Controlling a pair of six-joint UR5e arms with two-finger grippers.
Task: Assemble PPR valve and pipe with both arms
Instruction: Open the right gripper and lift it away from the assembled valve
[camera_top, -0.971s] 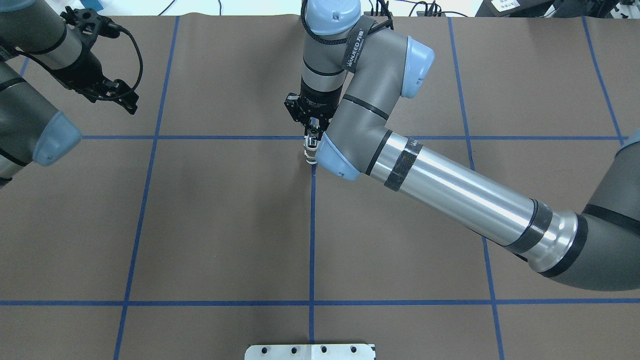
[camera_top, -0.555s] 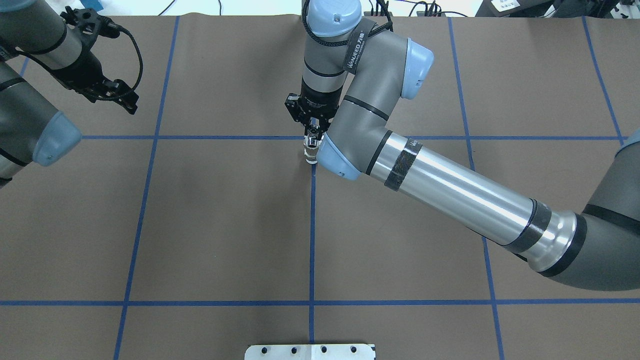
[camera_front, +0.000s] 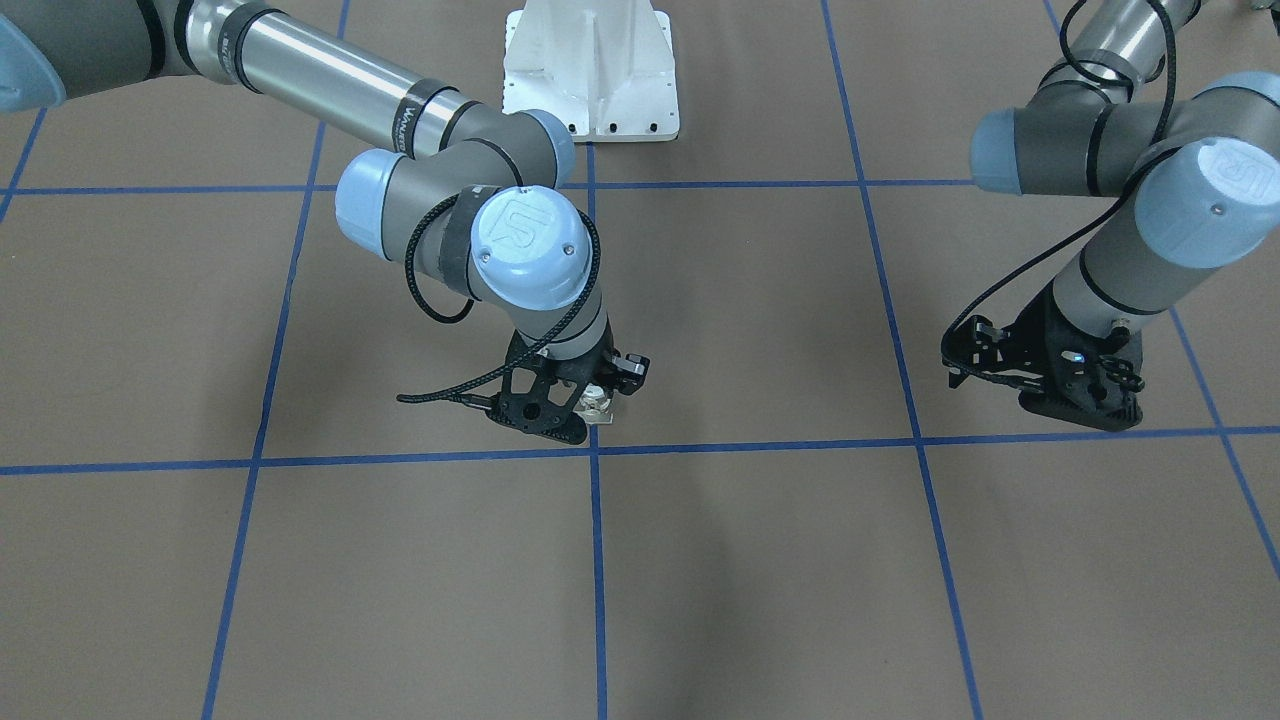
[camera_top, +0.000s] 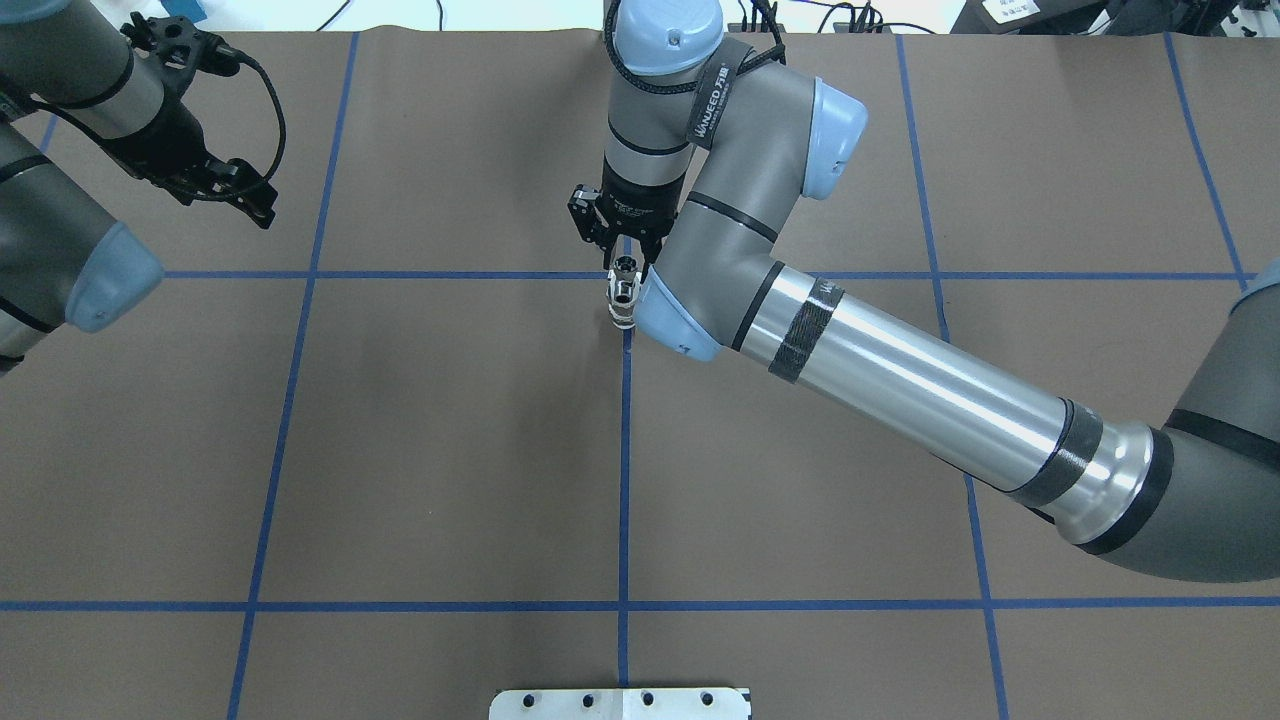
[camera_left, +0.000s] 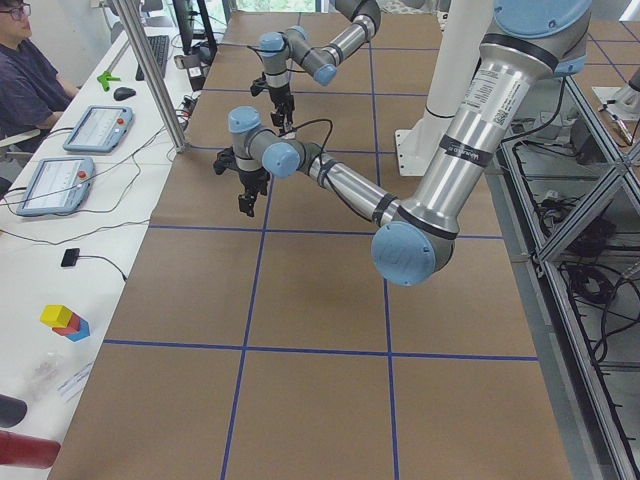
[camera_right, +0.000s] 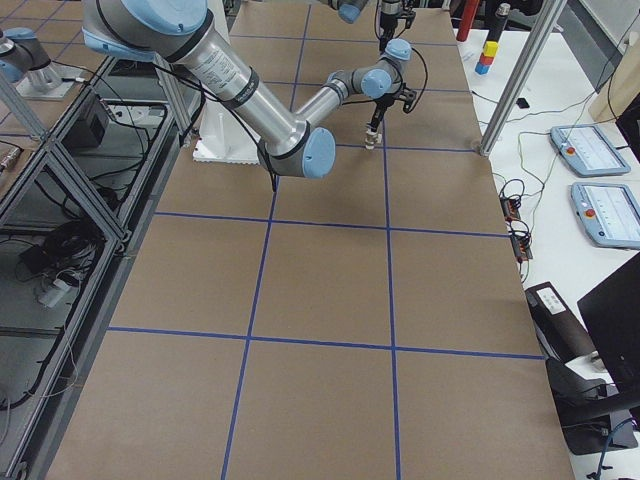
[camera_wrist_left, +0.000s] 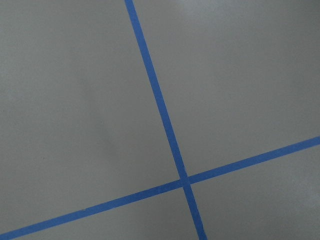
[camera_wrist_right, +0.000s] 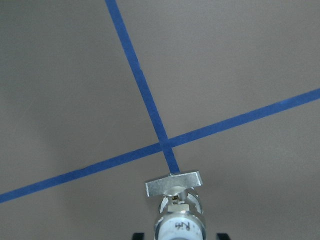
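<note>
A small white PPR valve with a silver T-handle stands upright on the blue tape crossing at the table's middle. I cannot tell the pipe apart from it. My right gripper hangs straight over the valve, open. In the right wrist view its black fingertips show on either side of the white body, clear of it. The valve also shows under the gripper in the front-facing view. My left gripper is far off at the table's left, above the table, open and empty.
Brown paper covers the table, with a grid of blue tape lines. The white bolted pedestal stands at the robot's edge. Tablets and cables lie on the side desk, where an operator sits.
My right gripper has opened wider over the valve, so more of the handle shows. The valve stays in place. The left arm has not moved.
</note>
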